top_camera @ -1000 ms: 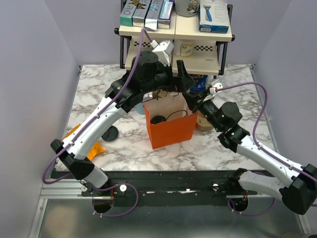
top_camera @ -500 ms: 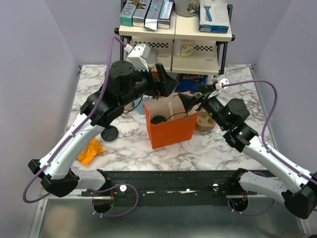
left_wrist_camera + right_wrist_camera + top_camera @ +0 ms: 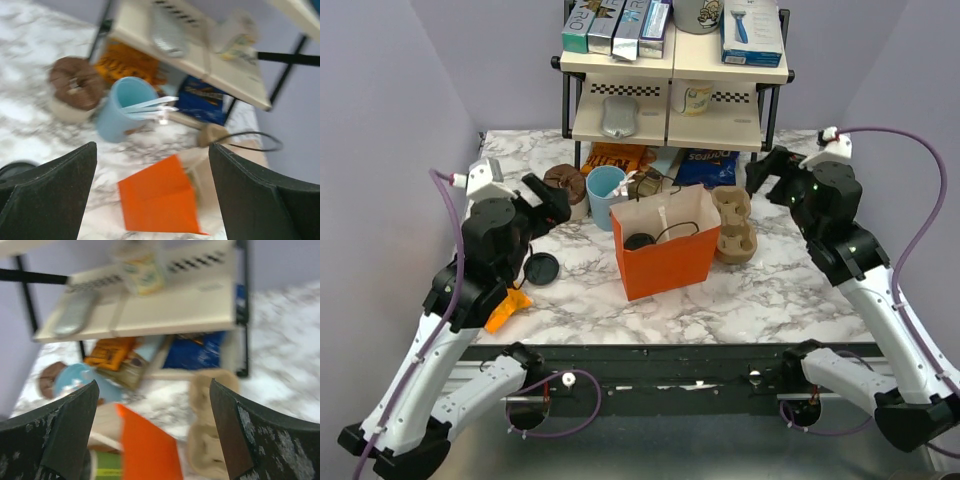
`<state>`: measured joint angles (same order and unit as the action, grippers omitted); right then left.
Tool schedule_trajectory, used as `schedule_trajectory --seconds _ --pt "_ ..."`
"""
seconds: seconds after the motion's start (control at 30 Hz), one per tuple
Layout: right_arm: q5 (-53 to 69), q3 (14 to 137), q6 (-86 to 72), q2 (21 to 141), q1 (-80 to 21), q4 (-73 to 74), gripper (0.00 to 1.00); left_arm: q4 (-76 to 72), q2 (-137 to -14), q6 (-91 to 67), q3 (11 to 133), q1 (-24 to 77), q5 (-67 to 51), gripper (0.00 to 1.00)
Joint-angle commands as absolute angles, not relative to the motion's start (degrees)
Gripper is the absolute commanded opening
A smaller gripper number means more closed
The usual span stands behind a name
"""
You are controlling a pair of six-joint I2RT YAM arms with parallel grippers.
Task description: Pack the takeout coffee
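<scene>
Paper takeout coffee [image 3: 640, 241] at 9 o'clock in the orange bag [image 3: 670, 270] likely crushes; you grip its sides gently; left gripper [image 3: 152, 145] and right gripper [image 3: 153, 382] gape empty.

Only one word can be read whole. The white and green box [image 3: 580, 27] on top of the shelf rack [image 3: 675, 62] has big letters that look like "RO", and the rest is cut off. The blue packet [image 3: 708, 166] reads "Doritos"; the orange packet [image 3: 617, 157] has writing too, but it is too small and blurry to read.
</scene>
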<state>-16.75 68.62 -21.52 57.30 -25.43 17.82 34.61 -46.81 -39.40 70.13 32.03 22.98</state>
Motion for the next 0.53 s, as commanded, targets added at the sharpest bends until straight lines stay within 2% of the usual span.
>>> schedule_trajectory --seconds 0.0,0.23,0.5 --pt "-18.98 61.54 -28.83 52.23 -17.07 26.89 1.00 40.69 -43.51 -46.67 60.14 25.16 28.67 0.99" --pt "-29.79 49.58 -33.93 44.58 -16.61 29.01 1.00 40.96 -41.41 -49.39 53.80 19.78 28.04 0.99" --pt "-29.71 44.30 -29.98 38.67 -16.61 24.79 1.00 40.87 -39.90 -50.01 51.68 19.07 29.09 0.99"
